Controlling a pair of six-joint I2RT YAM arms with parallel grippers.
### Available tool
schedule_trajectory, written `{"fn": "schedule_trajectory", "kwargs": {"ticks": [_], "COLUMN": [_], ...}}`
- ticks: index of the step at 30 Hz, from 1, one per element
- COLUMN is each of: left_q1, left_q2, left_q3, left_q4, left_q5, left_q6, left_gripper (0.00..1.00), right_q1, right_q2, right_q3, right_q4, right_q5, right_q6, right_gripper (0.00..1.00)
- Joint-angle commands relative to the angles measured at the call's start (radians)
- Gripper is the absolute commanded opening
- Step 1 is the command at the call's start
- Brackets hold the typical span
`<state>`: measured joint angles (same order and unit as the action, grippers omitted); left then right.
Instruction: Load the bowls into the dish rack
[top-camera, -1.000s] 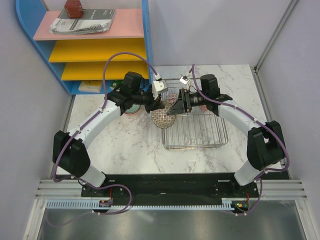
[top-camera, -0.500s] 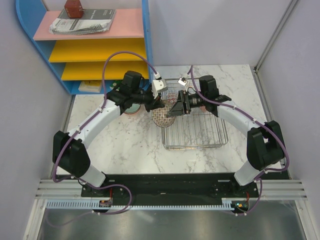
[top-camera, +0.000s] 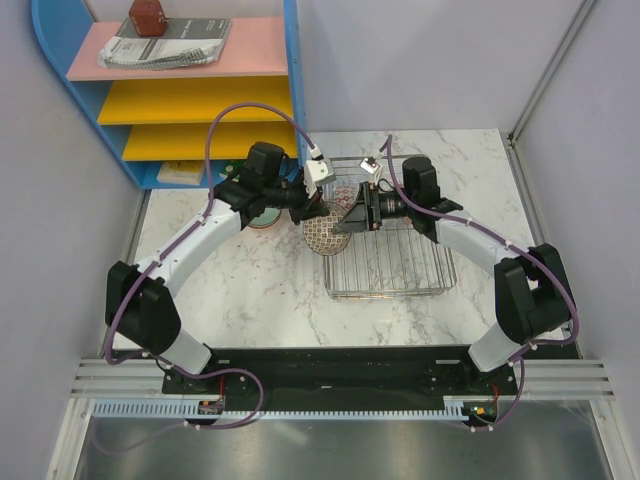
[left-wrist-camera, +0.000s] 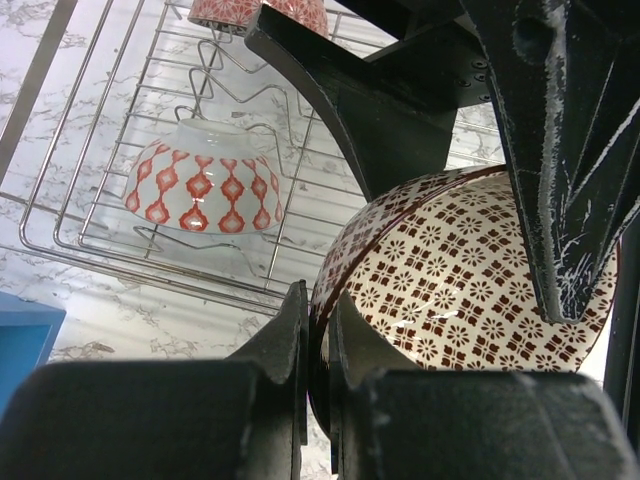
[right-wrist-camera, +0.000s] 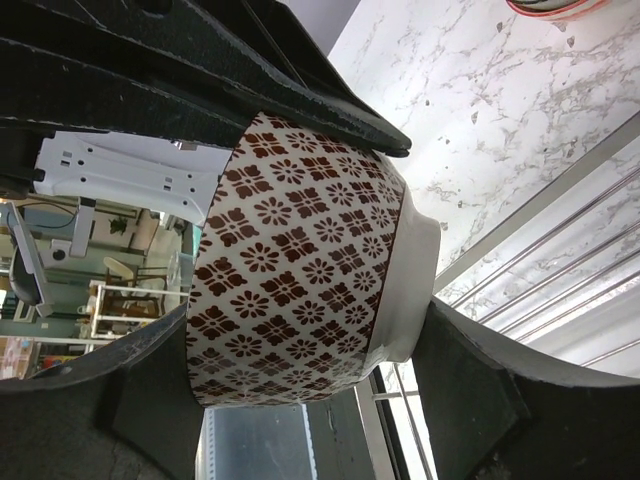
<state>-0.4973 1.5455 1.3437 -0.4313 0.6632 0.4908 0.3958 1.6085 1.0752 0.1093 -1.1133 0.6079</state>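
**Handover in progress: mesh-patterned bowl at the rack's left rim**

- Far left, on the desk: a pale green bowl is sitting just beside the left wrist, not yet loaded.
- Left end effector: it is pinching almost fully shut on the rim of the beige mesh-patterned bowl. In the left wrist view its fingers are gripping the wall, one inside and one outside.
- The bowl is hanging tipped on its side, clear of the desk, about over the dish rack's left rim.
- Right end effector: its jaws are standing wide and straddling the same bowl. One finger is lying along the patterned wall and the other is sitting by the foot. Whether they are actually bearing on it, I cannot tell.
- Dish rack: a red-and-white bowl is lying upside down among the wires near the left side. A second red-patterned bowl is showing at the far end.

Doing the step well, as I judge it:
- This looks like a pass from left to right.
- The right side should be squeezing squarely across wall and foot before the left lets go, since glazed ceramic probably slips.
- The left should come straight off the rim without dragging the bowl.
- Then set the bowl down gently in a free slot, clear of the red-and-white bowl.
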Motion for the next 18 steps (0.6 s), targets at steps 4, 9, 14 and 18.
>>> {"fn": "schedule_trajectory", "kwargs": {"ticks": [4, 9, 14, 18], "left_q1": [-0.003, -0.003, -0.003, -0.003], "left_q2": [-0.001, 0.002, 0.002, 0.005], "left_q3": [0.031, 0.037, 0.041, 0.043], "left_q4": [0.069, 0.069, 0.068, 0.066], "left_q5": [0.030, 0.036, 0.032, 0.000], "left_q6": [0.008, 0.003, 0.003, 0.006], "left_gripper": [0.39, 0.55, 0.77, 0.83], "right_q1": [-0.002, -0.008, -0.008, -0.009], "right_q2": [-0.047, -0.047, -0.045, -0.048], "right_q3": [-0.006, -0.004, -0.001, 0.000], "right_q4": [0.136, 0.106, 0.081, 0.041], "right_q5": [-0.030, -0.003, 0.012, 0.030], "right_q6": [0.069, 0.041, 0.021, -0.008], "right_gripper": [0.00, 0.00, 0.00, 0.00]}}
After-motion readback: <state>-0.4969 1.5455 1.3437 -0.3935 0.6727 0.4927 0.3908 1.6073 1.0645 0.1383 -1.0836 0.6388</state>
